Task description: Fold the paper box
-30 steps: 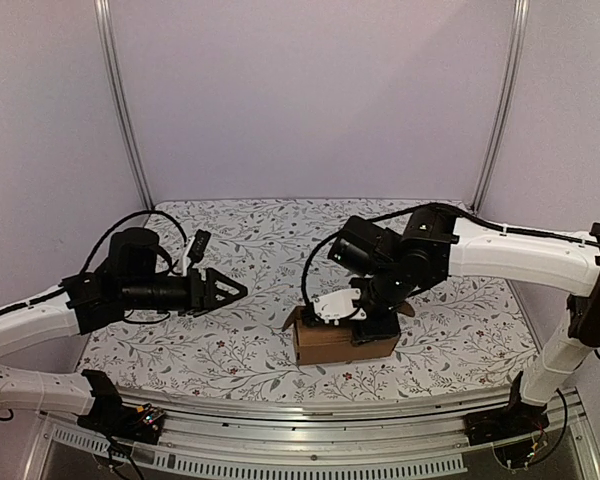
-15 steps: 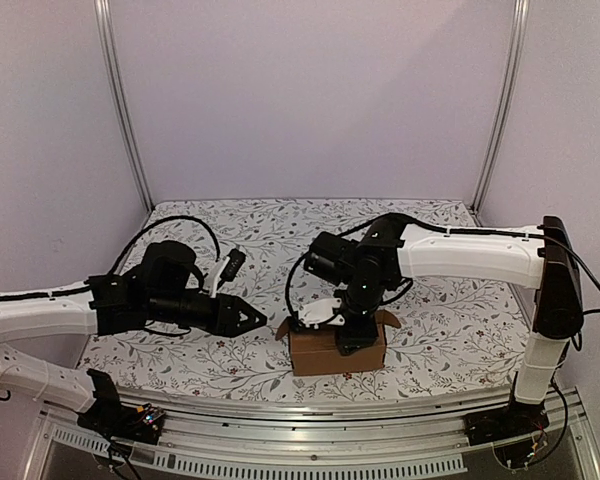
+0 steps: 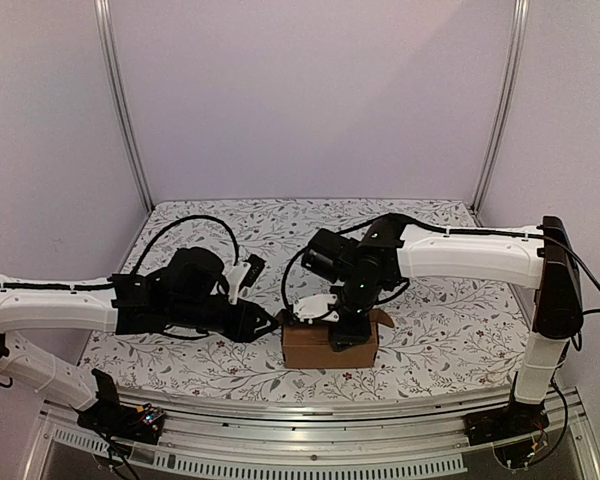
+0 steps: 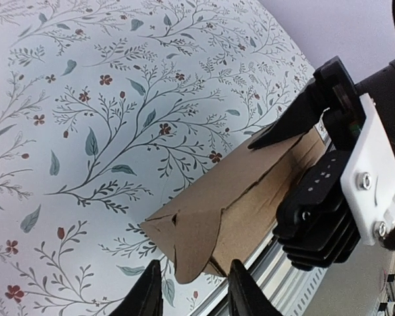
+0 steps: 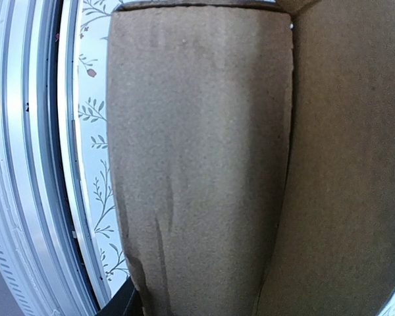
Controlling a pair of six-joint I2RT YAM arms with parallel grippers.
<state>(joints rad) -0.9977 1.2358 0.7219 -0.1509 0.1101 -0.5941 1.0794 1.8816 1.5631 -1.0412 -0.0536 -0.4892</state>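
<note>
Pinning box (image 3: 315, 348) from above, your right tool (image 3: 345, 325) likely steadies it; its jaws are at least partly open, but how far can't be told. Your left tool (image 4: 195, 293), half-open and empty, straddles end flap (image 4: 191, 243) just ahead, probably to tuck it.

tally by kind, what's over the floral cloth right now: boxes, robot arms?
Brown cardboard die-cut box: 1
White-and-black robot arms: 2 (left arm, right arm)
Total: 3
</note>
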